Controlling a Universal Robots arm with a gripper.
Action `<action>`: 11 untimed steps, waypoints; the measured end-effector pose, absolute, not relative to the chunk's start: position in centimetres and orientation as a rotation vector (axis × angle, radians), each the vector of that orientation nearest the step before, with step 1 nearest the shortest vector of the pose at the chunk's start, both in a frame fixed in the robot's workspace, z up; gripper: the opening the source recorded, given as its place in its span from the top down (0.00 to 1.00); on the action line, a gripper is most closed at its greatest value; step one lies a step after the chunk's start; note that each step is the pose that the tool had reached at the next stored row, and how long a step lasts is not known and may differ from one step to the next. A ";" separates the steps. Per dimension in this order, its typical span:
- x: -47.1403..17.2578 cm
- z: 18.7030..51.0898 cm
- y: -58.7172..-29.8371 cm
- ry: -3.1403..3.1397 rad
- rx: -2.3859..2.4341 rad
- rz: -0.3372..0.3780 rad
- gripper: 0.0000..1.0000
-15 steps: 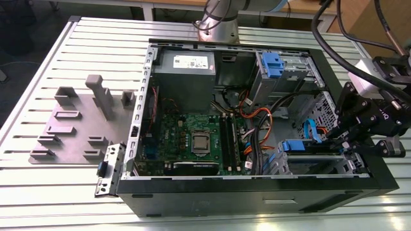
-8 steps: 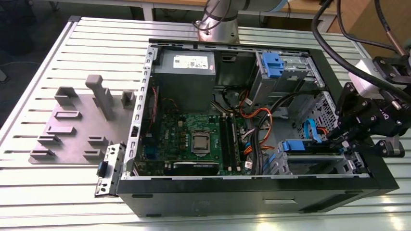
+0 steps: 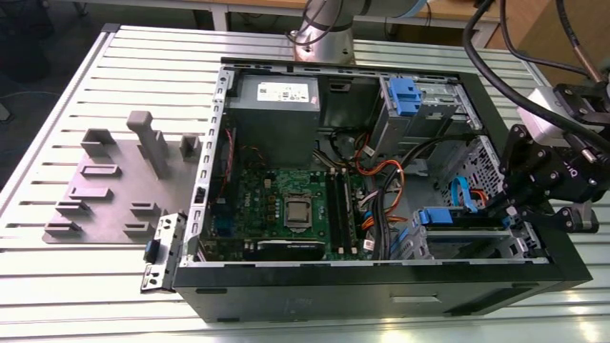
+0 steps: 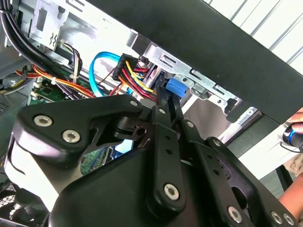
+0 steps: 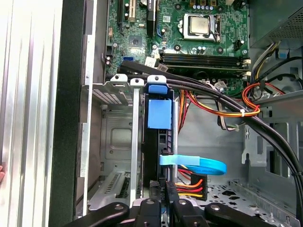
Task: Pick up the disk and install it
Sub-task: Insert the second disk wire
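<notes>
Reaching into the open case (image 3: pixel 381 286) from the exterior view's right, with the gripper (image 3: pixel 501 209) sitting low at the drive cage in the case's corner, well apart from the arm's base (image 3: pixel 324 36) at the far end of the slatted table (image 3: pixel 57 286).

Standing on edge in the cage (image 5: pixel 113 137), seen in the first wrist view: the disk (image 5: pixel 157 113), its blue carrier facing the camera and its dark body running down toward the gripper (image 5: pixel 164 189). Showing as a blue patch in the exterior view too, the disk (image 3: pixel 436 216) lying just beside the gripper.

Closing almost fully: in the second wrist view the gripper (image 4: pixel 171 101) showing two thin fingers (image 4: pixel 161 113) drawn close together with only a narrow gap, their tips touching the disk (image 4: pixel 179 86) at the carrier's edge and appearing to pinch it.

Looping just beside the disk, a flat blue cable (image 5: pixel 199 164), with a bundle of red, yellow and black wires (image 5: pixel 189 182) plugging in near it. Crossing above the cage toward the motherboard (image 5: pixel 199 42), thick black cables (image 5: pixel 213 90).

Lying on the table at the exterior view's left, apart from the case, a grey plate (image 3: pixel 105 193) carrying upright blocks.
</notes>
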State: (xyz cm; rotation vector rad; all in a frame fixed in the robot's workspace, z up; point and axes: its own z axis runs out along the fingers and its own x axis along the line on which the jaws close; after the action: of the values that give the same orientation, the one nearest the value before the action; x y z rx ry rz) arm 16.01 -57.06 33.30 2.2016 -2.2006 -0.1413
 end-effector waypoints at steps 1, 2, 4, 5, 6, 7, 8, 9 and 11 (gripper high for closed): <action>16.0 33.3 -57.1 -2.201 2.202 -0.141 0.83; 16.0 33.3 -57.1 -2.201 2.202 -0.141 0.83; 16.0 33.3 -57.1 -2.201 2.202 -0.142 0.83; 16.0 33.4 -57.1 -2.201 2.202 -0.142 0.83; 16.0 33.4 -57.1 -2.201 2.202 -0.142 0.83; 16.0 33.5 -57.1 -2.201 2.202 -0.141 0.83; 16.0 33.5 -57.1 -2.201 2.202 -0.142 0.83; 16.0 33.6 -57.0 -2.201 2.202 -0.141 0.83; 15.9 33.6 -57.0 -2.201 2.202 -0.141 0.83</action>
State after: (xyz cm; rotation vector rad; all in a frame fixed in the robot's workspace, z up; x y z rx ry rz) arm 15.92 -57.00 33.58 2.2021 -2.2008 -0.1406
